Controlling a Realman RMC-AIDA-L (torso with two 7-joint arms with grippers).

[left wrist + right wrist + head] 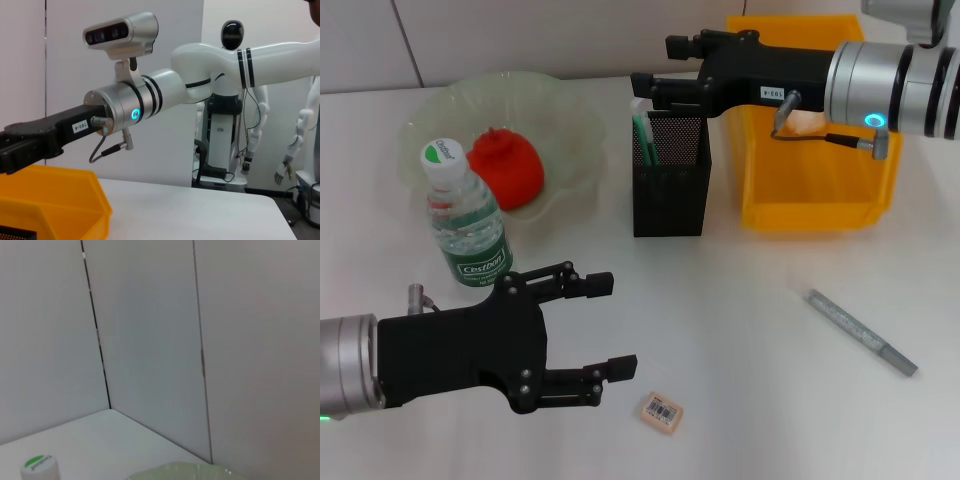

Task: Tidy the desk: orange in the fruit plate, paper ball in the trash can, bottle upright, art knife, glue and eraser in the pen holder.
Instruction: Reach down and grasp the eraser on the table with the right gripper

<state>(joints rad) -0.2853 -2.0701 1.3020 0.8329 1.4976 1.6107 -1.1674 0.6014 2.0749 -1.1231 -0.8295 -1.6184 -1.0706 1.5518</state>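
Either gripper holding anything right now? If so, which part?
Left gripper: open, empty, near the eraser. Right gripper: over the pen holder; open, empty.

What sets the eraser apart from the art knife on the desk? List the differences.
The eraser is a short tan block with a barcode label; the art knife is a long, slim grey stick. The eraser lies just beside the open left gripper; the art knife lies alone on the robot's right, in front of the trash can. Both lie flat on the desk, outside the pen holder.
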